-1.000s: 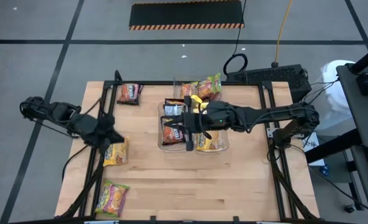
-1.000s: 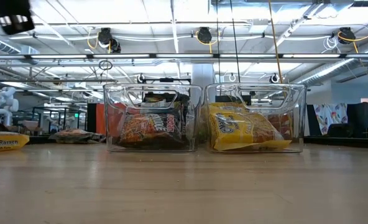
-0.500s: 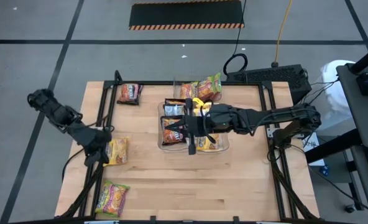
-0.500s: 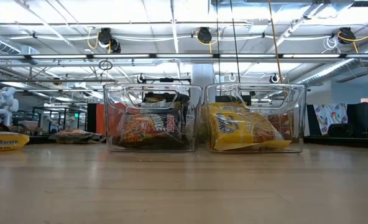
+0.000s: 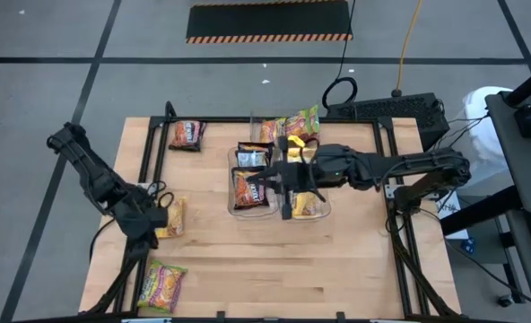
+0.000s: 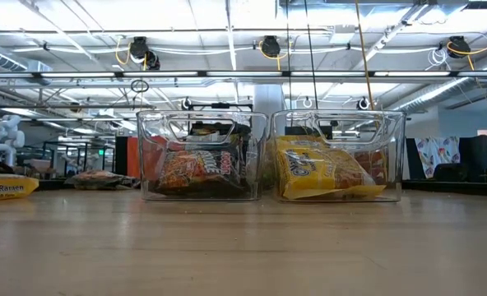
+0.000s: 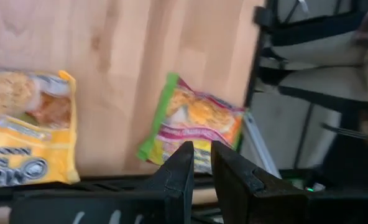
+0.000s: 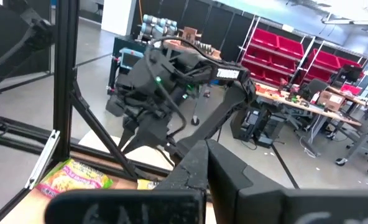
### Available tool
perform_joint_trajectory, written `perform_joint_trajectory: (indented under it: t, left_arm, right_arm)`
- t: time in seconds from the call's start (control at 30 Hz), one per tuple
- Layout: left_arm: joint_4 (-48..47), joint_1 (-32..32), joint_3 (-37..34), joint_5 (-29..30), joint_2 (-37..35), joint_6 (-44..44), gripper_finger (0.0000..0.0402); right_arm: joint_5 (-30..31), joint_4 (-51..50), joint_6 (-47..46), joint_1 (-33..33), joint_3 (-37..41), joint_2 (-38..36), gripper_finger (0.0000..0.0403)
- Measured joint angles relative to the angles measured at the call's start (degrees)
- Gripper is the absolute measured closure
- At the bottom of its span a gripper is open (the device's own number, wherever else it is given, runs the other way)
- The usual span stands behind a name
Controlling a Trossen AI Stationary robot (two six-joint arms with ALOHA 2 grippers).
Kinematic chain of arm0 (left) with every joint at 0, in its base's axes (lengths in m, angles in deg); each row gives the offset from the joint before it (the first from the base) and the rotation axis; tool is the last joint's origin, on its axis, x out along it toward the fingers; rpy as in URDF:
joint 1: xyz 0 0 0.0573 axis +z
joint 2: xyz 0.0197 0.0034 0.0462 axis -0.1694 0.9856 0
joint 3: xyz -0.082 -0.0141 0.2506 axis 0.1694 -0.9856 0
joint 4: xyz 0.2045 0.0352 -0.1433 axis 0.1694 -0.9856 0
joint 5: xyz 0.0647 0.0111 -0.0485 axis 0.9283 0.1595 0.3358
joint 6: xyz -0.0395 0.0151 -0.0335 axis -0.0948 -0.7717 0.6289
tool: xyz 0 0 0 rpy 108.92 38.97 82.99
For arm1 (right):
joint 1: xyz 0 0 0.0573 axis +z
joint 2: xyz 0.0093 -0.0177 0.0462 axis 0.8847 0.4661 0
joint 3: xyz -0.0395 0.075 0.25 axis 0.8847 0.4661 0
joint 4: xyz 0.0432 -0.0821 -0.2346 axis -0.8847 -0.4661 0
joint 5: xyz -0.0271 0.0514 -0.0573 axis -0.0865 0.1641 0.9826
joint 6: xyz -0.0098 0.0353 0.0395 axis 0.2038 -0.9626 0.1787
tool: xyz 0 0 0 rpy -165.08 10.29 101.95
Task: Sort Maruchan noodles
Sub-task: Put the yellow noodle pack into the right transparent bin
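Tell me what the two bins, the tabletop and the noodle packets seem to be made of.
Bins: clear, glossy hard plastic by the look; the packets inside show through the walls. Tabletop: light wood, matte, with plank lines and visible grain. Noodle packets: thin printed plastic film, probably, slightly shiny and crinkled at the edges.

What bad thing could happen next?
The left gripper sits right beside the yellow packet near the table's left side; a sloppy reach might shove it off. The right gripper hangs over the clear bins, so a low swing might bump them.
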Motion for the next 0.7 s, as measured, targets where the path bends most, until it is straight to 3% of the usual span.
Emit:
perform_joint_trajectory:
  t: [0.23,0.5,0.7]
  left_arm:
    - [-0.02,0.00,0.00,10.17,7.50,3.28,0.0341]
    - [-0.02,-3.69,0.00,10.26,20.10,2.58,0.0341]
    - [-0.02,-6.27,0.00,14.14,27.97,0.63,0.0341]
  right_arm:
    - [0.17,-3.64,0.46,0.00,0.00,-3.68,0.0403]
    - [0.24,-9.84,1.07,-0.02,0.00,-8.21,0.0403]
    - [0.27,-12.72,3.69,-0.02,0.00,-10.41,0.0403]
